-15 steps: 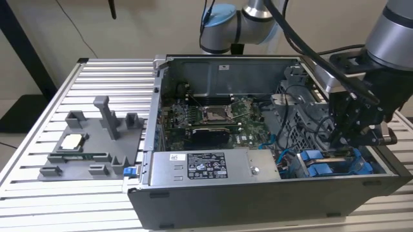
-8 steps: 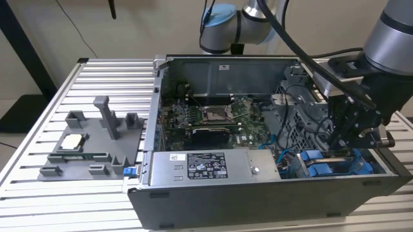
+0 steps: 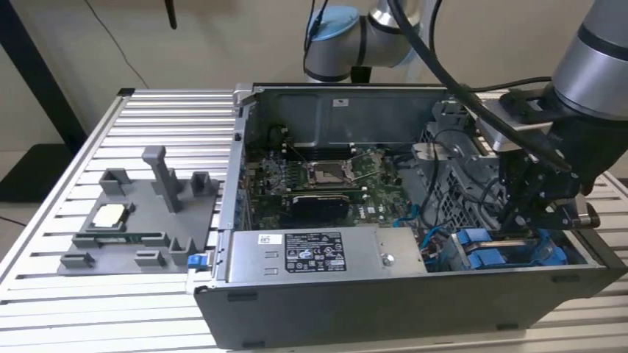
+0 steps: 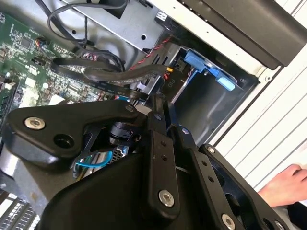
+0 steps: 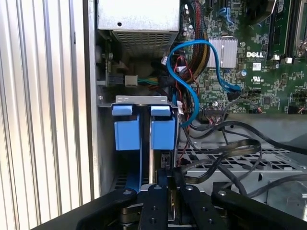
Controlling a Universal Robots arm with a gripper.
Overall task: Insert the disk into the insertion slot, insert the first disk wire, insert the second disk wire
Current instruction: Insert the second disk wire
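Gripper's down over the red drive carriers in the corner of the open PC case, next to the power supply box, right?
Not quite: the drive carriers are bright blue, not red, as the first wrist view shows plainly. The rest holds: the gripper is down over them in the corner of the open PC case, next to the power supply box.

Not much legible here tbh: the sticker on the power supply box [image 3: 324, 254] is print too tiny to make out, and the green motherboard [image 5: 268, 72] carries small white lettering.
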